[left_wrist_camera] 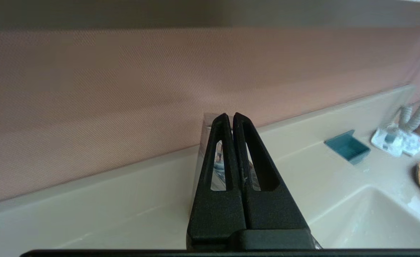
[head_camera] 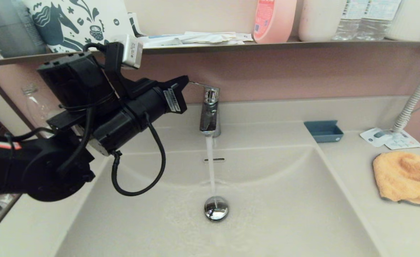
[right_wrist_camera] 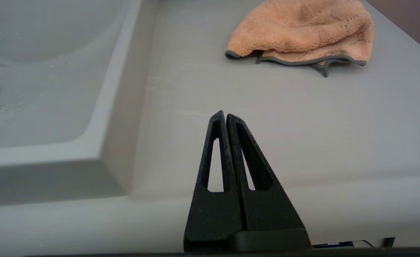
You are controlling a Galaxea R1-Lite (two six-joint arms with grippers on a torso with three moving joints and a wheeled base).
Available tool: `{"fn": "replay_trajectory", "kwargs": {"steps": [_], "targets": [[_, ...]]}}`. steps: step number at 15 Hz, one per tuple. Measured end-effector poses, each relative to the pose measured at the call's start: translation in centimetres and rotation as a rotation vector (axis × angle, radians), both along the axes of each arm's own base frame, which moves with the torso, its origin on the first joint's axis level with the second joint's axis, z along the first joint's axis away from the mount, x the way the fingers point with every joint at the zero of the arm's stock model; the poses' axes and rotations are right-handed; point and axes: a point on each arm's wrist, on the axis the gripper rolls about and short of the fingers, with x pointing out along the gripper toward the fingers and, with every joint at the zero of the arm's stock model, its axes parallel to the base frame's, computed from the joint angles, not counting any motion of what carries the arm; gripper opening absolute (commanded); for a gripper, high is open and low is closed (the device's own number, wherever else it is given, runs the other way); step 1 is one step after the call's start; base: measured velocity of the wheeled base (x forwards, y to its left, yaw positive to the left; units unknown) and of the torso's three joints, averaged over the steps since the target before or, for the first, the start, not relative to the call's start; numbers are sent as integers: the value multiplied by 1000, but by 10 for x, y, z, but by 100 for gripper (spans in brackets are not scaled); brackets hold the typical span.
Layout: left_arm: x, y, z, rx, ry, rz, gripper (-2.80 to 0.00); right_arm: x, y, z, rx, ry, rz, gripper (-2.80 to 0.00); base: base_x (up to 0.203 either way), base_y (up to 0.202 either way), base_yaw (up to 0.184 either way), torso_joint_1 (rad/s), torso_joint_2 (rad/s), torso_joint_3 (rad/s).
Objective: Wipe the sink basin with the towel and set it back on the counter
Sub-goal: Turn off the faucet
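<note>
The beige sink basin (head_camera: 285,200) has a chrome drain plug (head_camera: 216,208) and a slot overflow (head_camera: 214,160); water runs into it from the faucet (head_camera: 209,114). The orange towel (head_camera: 406,176) with grey trim lies crumpled on the counter (head_camera: 392,221) at the right, untouched. It also shows in the right wrist view as the towel (right_wrist_camera: 303,32). My left gripper (head_camera: 183,82) is shut and empty, its tips at the faucet lever (head_camera: 201,85); the left gripper (left_wrist_camera: 230,115) hides most of the faucet only in the left wrist view. My right gripper (right_wrist_camera: 225,113) is shut and empty over the counter's front edge, short of the towel, outside the head view.
A blue dish (head_camera: 323,131) sits on the counter behind the basin's right corner. Leaflets (head_camera: 388,138) and a corrugated hose (head_camera: 415,96) are at the far right. The upper shelf (head_camera: 267,44) carries bottles and packets above the faucet.
</note>
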Motion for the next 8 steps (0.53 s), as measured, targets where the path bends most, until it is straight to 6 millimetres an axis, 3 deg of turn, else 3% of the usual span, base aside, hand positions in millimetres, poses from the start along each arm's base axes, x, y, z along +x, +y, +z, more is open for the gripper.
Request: {"fn": "replay_trajectory", "kwargs": {"steps": [8], "targets": [[9, -13, 24, 41, -22, -29, -280, 0, 0, 0, 0, 0, 0, -280, 0, 0, 0, 0, 0, 0]]}}
